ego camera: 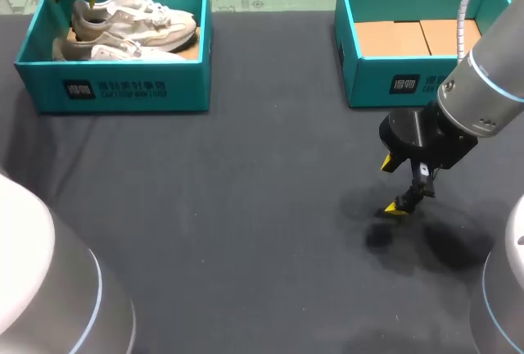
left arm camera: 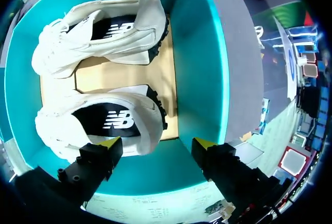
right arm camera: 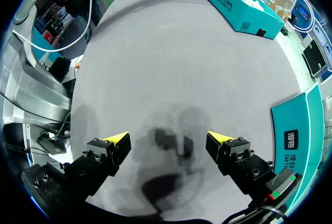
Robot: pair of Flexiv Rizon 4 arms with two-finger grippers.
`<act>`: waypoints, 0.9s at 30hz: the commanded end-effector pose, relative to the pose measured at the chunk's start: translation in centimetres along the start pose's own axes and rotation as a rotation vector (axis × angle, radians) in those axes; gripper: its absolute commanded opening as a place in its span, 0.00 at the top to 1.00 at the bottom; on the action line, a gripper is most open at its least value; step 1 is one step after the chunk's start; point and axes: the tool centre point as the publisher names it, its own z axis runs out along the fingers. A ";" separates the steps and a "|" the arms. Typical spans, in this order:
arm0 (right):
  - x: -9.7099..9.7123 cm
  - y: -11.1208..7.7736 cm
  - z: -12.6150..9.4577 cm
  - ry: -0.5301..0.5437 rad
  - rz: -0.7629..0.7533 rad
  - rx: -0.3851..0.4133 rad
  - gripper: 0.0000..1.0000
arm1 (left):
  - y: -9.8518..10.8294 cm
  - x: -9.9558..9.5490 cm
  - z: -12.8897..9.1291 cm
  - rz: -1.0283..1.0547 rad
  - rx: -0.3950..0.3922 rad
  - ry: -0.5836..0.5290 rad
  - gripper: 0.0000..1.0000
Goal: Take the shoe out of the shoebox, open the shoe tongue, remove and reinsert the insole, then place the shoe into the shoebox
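**Pincer state.** The left pincer [left arm camera: 157, 143] hangs wide open above the loaded shoebox [ego camera: 115, 88] and holds nothing. One fingertip sits over the heel end of the farther shoe; the other sits over the box's end wall. Whether either touches cannot be told. The right pincer [right arm camera: 169, 137] is also wide open and empty, over bare bench [ego camera: 246, 206], well apart from the loaded shoebox.

**Task items.** Both shoes lie inside the loaded shoebox, side by side on its cardboard floor. The second shoe [left arm camera: 104, 32] lies beyond the nearer one. An empty shoebox [ego camera: 401, 83] stands well apart from the loaded one, on the same bench.

**Step in hand.** Judged: the last step, placing the shoe into the shoebox, with the shoe already let go. The next move calls for drawing the open left pincer away from the box, leaving both shoes inside.

**Markings.** The loaded shoebox carries white print on its front wall. Each shoe shows a white logo on a dark insole.
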 end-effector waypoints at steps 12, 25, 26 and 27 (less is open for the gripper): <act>0.1 0.0 0.1 -0.003 0.000 0.000 0.00 | -7.4 -0.3 -7.2 0.045 0.008 -0.079 0.00; 0.1 0.0 0.1 -0.003 0.000 0.000 0.00 | -14.0 -0.2 -9.5 0.032 0.049 -0.101 0.00; 0.1 0.0 0.1 -0.003 0.000 0.000 0.00 | -14.0 -0.2 -9.5 0.032 0.049 -0.101 0.00; 0.1 0.0 0.1 -0.003 0.000 0.000 0.00 | -14.0 -0.2 -9.5 0.032 0.049 -0.101 0.00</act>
